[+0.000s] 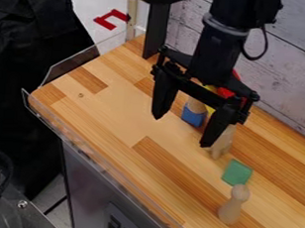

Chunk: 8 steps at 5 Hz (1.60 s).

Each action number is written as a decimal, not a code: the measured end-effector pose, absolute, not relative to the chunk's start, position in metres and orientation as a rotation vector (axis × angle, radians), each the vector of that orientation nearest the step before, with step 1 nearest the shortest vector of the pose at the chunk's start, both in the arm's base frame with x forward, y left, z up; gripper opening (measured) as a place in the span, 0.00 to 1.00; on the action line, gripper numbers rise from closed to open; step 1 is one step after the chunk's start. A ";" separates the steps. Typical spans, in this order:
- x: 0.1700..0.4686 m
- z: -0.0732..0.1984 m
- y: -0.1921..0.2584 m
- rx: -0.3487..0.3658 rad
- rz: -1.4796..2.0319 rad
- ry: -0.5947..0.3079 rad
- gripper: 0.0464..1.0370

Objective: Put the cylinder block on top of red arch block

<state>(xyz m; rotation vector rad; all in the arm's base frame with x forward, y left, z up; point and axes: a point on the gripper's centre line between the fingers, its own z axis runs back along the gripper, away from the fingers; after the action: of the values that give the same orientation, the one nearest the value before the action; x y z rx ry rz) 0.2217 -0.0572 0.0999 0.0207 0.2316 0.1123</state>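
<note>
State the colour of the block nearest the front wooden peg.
The block is green, clearly seen in the camera view.

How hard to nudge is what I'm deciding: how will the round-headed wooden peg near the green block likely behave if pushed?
The wooden peg would likely tip if pushed near its round head, being tall and narrow. Once down, its rounded body might roll. It looks like solid wood, so probably stiff.
</note>
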 end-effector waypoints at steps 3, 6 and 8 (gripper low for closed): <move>0.207 0.098 -0.090 -0.074 0.117 0.147 0.96; 0.212 0.095 -0.156 -0.055 0.017 0.079 0.96; 0.221 0.086 -0.155 -0.021 0.069 0.083 0.96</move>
<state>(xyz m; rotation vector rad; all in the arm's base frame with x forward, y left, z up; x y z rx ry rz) 0.2211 -0.1551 0.0864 -0.0210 0.0826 0.0689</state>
